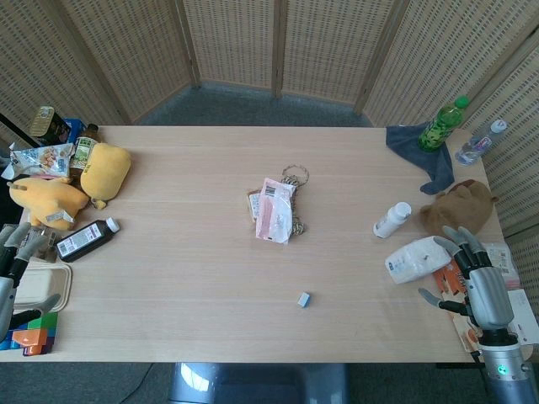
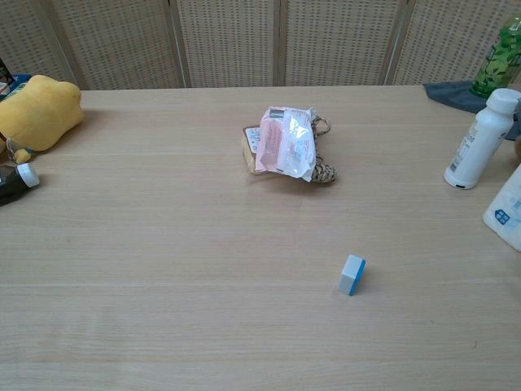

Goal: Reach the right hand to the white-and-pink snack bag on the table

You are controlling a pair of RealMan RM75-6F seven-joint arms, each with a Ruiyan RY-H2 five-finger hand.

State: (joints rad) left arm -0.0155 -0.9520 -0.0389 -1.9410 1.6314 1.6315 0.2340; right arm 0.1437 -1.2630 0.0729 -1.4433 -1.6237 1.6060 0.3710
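- The right hand (image 1: pixel 472 268), grey and silver, hovers at the near right edge of the pale wooden worktop (image 1: pixel 185 286); its fingers are spread apart and it holds nothing.
- The left hand (image 1: pixel 18 252) shows at the near left edge, only partly in the head view; it is open and holds nothing.
- A small blue-and-white block (image 2: pixel 352 274) stands alone on the near middle of the worktop.
- Just beside the right hand's fingertips lies a crumpled white plastic pouch with blue print (image 1: pixel 416 259).
- Beyond it a small white bottle (image 2: pixel 478 140) stands upright, near a brown plush toy (image 1: pixel 459 206).
- The white-and-pink snack bag (image 2: pixel 286 142) lies at the middle of the worktop, resting on a flat tan packet (image 2: pixel 249 153) and a woven straw piece (image 2: pixel 322 171), well apart from both hands.
- At the left, a dark bottle with a white cap (image 1: pixel 87 238) lies on its side near two yellow plush toys (image 1: pixel 72 185).
- At the far right, a green plastic bottle (image 1: pixel 443 124) stands on a grey-blue cloth (image 1: pixel 421 151), with a clear water bottle (image 1: pixel 478 143) beside it.
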